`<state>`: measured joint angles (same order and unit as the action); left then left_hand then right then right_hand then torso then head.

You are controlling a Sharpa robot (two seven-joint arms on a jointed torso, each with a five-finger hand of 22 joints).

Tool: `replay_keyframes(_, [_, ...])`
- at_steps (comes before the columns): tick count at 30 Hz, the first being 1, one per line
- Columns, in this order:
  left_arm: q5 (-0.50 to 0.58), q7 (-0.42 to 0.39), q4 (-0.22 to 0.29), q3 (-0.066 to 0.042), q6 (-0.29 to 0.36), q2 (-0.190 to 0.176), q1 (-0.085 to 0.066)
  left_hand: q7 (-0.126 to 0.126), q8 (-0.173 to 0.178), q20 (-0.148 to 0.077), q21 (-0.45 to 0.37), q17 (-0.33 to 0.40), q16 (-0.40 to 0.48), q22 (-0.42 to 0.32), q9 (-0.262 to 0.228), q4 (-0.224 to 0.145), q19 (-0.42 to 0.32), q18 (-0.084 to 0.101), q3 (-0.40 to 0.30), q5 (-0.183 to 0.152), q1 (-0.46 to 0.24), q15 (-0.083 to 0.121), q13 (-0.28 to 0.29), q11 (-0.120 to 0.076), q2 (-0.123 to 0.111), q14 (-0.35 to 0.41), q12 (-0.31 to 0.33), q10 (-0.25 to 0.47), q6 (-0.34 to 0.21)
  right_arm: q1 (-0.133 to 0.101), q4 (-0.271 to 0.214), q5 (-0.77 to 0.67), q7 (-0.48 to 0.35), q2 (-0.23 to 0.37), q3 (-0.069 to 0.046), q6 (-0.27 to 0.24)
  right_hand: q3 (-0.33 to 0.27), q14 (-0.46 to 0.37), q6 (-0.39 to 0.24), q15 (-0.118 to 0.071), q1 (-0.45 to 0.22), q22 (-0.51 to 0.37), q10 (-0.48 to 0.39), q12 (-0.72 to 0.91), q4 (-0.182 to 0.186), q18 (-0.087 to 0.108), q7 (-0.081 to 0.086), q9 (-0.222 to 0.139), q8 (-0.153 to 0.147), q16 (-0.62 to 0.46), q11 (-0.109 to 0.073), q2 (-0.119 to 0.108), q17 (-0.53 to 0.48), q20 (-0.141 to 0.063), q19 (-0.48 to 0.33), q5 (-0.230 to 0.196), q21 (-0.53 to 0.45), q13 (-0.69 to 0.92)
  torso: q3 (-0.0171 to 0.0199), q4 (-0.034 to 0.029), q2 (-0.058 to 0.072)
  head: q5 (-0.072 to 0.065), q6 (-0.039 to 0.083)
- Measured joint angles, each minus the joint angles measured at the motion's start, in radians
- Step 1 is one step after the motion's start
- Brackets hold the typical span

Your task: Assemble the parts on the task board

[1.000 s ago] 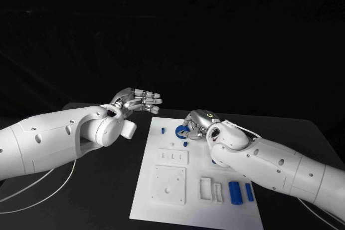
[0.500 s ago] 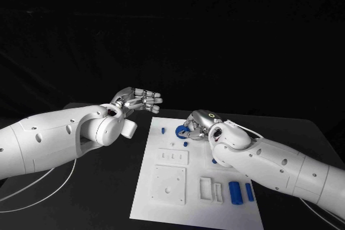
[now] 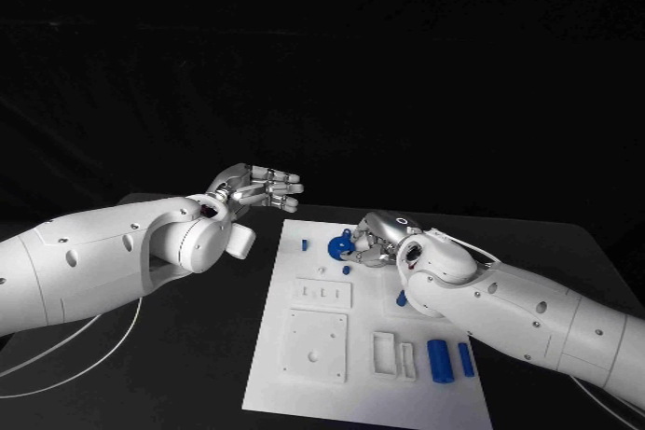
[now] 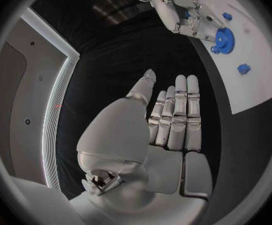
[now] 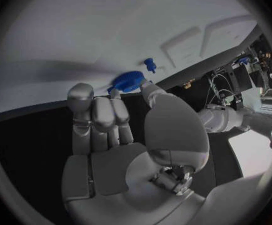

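The white task board [image 3: 361,351] lies in the middle of the table. At its far end my right hand [image 3: 380,234] draws away from a blue gear [image 3: 343,246], no longer holding it; the gear [image 5: 128,81] sits at the tips of that hand [image 5: 111,130], on the board. The left wrist view also shows the gear [image 4: 224,36] under the right hand [image 4: 186,12]. A small blue peg [image 3: 305,243] stands just left of the gear. My left hand [image 3: 258,187] hovers off the board's far left corner, fingers extended and close together, holding nothing.
Two blue cylinders [image 3: 440,360] [image 3: 465,358] lie at the board's near right. Another blue piece [image 3: 401,299] shows beside my right forearm. Raised white blocks with slots [image 3: 320,344] [image 3: 395,353] occupy the board's middle and near part. A white cable [image 3: 54,369] lies at the left.
My right hand and wrist have shifted slightly to the right, and the blue gear now shows more fully at its fingertips. The left hand has stayed where it was.
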<state>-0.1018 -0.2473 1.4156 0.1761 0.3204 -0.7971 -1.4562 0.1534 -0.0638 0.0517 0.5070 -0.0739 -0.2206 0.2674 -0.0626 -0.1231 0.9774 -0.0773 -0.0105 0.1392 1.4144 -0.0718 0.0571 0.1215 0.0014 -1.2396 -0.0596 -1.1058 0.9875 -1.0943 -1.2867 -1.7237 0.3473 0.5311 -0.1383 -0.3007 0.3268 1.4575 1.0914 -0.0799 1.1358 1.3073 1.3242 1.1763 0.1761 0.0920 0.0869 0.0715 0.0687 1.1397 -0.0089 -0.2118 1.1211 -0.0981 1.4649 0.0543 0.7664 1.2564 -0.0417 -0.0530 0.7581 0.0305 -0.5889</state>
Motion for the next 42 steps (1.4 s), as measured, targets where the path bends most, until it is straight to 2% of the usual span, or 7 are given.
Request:
replay_keyframes(10, [0.0,0.001,0.001,0.0,0.0,-0.005,0.0,0.0,0.0,0.0,0.0,0.0,0.0,0.0,0.0,0.0,0.0,0.0,0.0,0.0,0.0,0.0,0.0,0.0,0.0,0.0,0.0,0.0,0.0,0.023,-0.065,0.01,-0.001,0.066,-0.004,-0.032,0.013,0.0,0.0,0.0,0.0,0.001,0.0,0.0,-0.001,0.0,0.0,0.003,0.0,0.0,0.0,0.0,0.0,0.0,0.0,0.0,0.0,0.0,0.0,-0.0001,0.001,0.001,0.003])
replay_keyframes(18, [0.0,0.001,-0.004,0.0,0.0,-0.01,0.0,0.0,0.0,0.0,0.0,0.0,0.0,-0.003,0.0,0.0,0.0,0.0,0.0,0.0,0.0,0.0,0.0,0.0,0.0,0.0,0.0,0.0,0.0,0.032,-0.14,0.036,-0.01,0.161,-0.07,-0.082,0.004,0.0,0.0,0.0,0.009,0.001,0.0,0.0,-0.006,0.0,0.0,0.003,0.001,-0.006,0.0,-0.009,-0.007,0.0,0.0,0.0,0.0,-0.003,0.0012,0.0035,0.0,0.0,0.007])
replay_keyframes(21, [-0.001,0.001,-0.012,0.0,0.0,-0.009,0.0,0.0,0.0,0.0,0.0,0.0,0.0,-0.003,0.0,0.0,0.0,0.0,0.0,0.0,0.0,0.0,0.0,0.0,0.0,0.0,0.0,0.0,0.0,0.033,-0.151,0.065,-0.027,0.196,-0.094,-0.089,-0.033,0.0,0.004,0.0,0.08,0.001,0.0,0.0,-0.055,0.0,-0.001,0.003,0.001,-0.006,0.0,-0.016,-0.009,0.0,0.0,0.019,-0.008,-0.003,0.0022,0.0075,0.0,-0.003,0.01])
replay_keyframes(23, [-0.001,0.001,-0.018,0.001,0.0,-0.009,0.0,0.0,0.0,0.0,0.0,0.0,0.0,-0.003,0.0,0.0,0.0,0.0,0.0,0.0,0.0,0.0,0.0,0.0,0.0,0.0,0.0,0.0,0.0,0.033,-0.153,0.099,-0.052,0.224,-0.108,-0.093,-0.09,0.0,0.009,0.0,0.144,0.001,0.0,0.0,-0.115,0.0,-0.001,0.002,0.0,-0.006,0.0,0.005,-0.008,0.0,0.0,0.126,-0.013,-0.001,0.0028,0.0121,0.0,-0.003,0.013])
replay_keyframes(29, [-0.002,0.0,-0.028,0.001,-0.001,-0.008,0.0,0.0,0.0,0.0,0.0,0.0,0.0,-0.003,0.0,0.0,0.0,0.0,0.0,0.0,0.0,0.0,0.0,0.0,0.0,0.0,0.0,0.0,0.0,0.033,-0.126,0.216,-0.17,0.293,-0.138,-0.096,-0.104,0.0,0.011,0.0,0.176,0.001,0.0,0.0,-0.224,0.0,0.0,-0.001,0.0,-0.006,0.0,0.034,-0.007,0.0,0.0,0.221,-0.02,0.002,0.0056,0.0248,-0.001,-0.011,0.018])
replay_keyframes(35, [-0.003,-0.001,-0.03,0.001,-0.004,-0.01,0.0,0.0,0.0,0.0,0.0,0.0,0.0,-0.003,0.0,0.0,0.0,0.0,0.0,0.0,0.0,0.0,0.0,0.0,0.0,0.0,0.0,0.0,0.0,0.034,-0.067,0.311,-0.295,0.331,-0.146,-0.085,-0.147,-0.003,0.007,0.003,0.174,0.001,-0.011,-0.01,-0.28,0.0,0.005,-0.002,0.0,-0.02,0.004,0.061,-0.014,0.0,0.0,0.258,-0.039,-0.006,0.01,0.0328,-0.002,-0.018,0.02])
replay_keyframes(42, [-0.003,-0.002,-0.03,0.002,-0.008,-0.016,0.0,0.0,0.0,0.0,-0.004,0.0,0.0,-0.009,0.0,0.007,0.0,0.0,0.007,-0.007,0.0,0.0,0.0,0.002,0.0,0.0,0.0,0.002,0.0,0.037,-0.015,0.384,-0.399,0.353,-0.148,-0.061,-0.209,-0.007,-0.015,0.007,0.187,0.0,-0.027,-0.036,-0.311,-0.001,0.015,-0.002,0.0,-0.038,0.009,0.08,-0.026,0.0,0.0,0.289,-0.078,-0.032,0.0112,0.0339,-0.002,-0.036,0.023])
